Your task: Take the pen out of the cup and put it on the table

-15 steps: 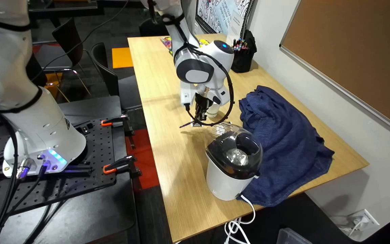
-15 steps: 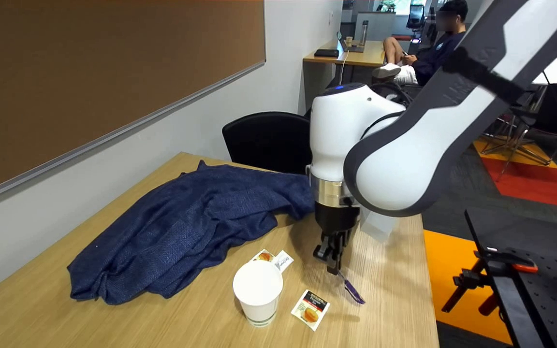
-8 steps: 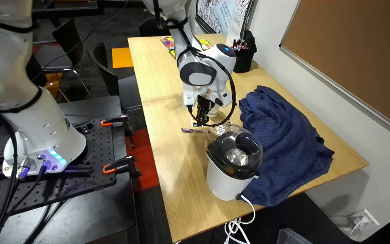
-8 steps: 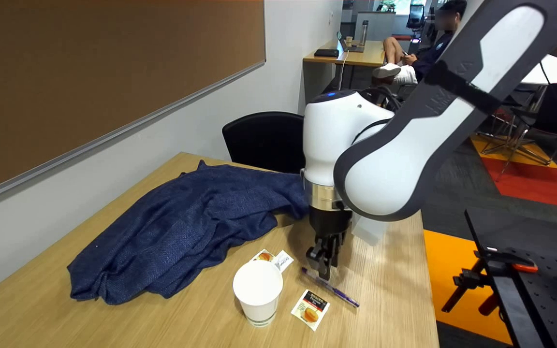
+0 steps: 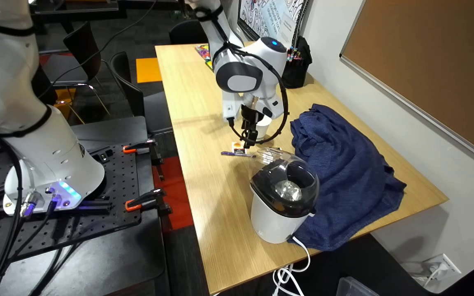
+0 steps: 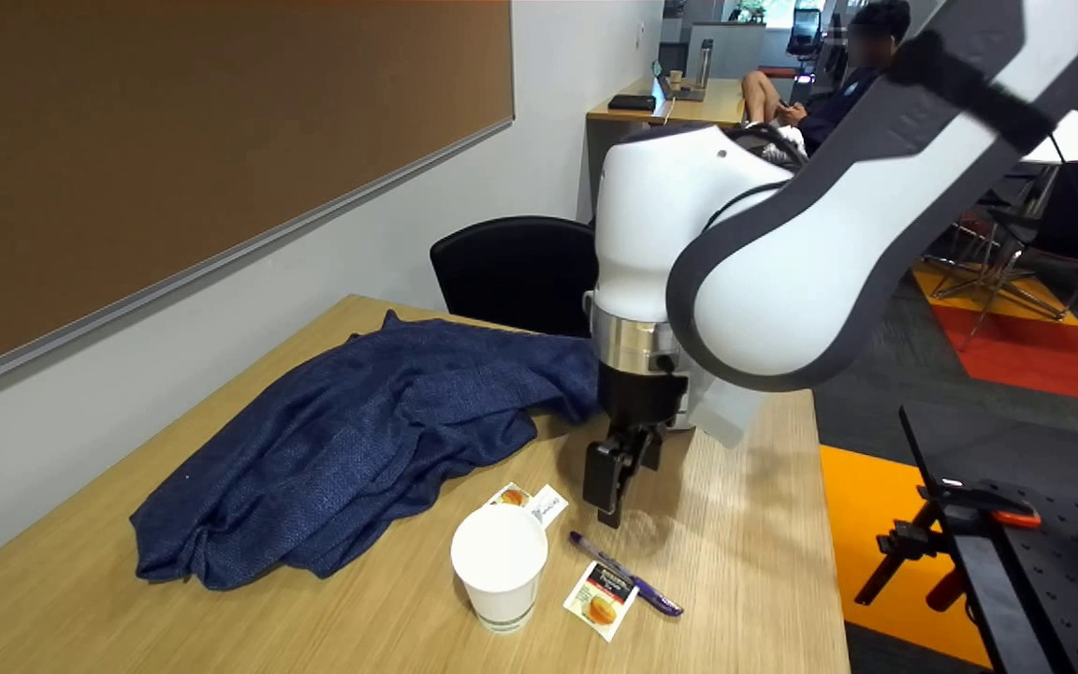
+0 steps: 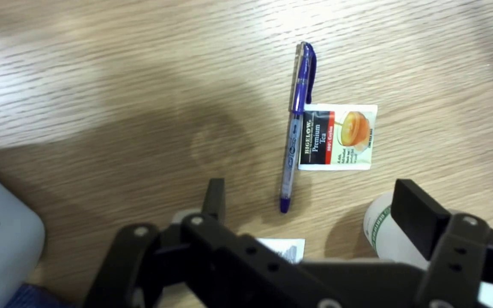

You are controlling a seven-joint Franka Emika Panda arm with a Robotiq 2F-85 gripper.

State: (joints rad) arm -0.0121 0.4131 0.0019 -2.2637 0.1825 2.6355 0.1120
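Note:
The purple-capped, clear-bodied pen (image 7: 291,143) lies flat on the light wood table (image 6: 745,571), along one edge of a tea packet (image 7: 351,137). My gripper (image 7: 310,186) stands open, its fingers wide apart with nothing held between them. In the exterior views the gripper (image 6: 631,487) hovers above the table, a little higher than the pen (image 6: 656,599). Upright beside the packet is the white paper cup (image 6: 502,576), with nothing visible in it. Part of the cup (image 7: 390,235) is hidden behind a finger in the wrist view.
A white appliance with a dark clear lid (image 5: 276,218) stands near the gripper. Crumpled dark blue cloth (image 5: 340,168) covers the wall side. Small paper packets (image 6: 546,505) lie behind the cup. A black pen holder (image 5: 296,74) sits further along the table.
A second ago the pen hung slanted from the shut gripper. The jaws have since opened, the pen has come to lie beside the tea packet, and the gripper has risen off it.

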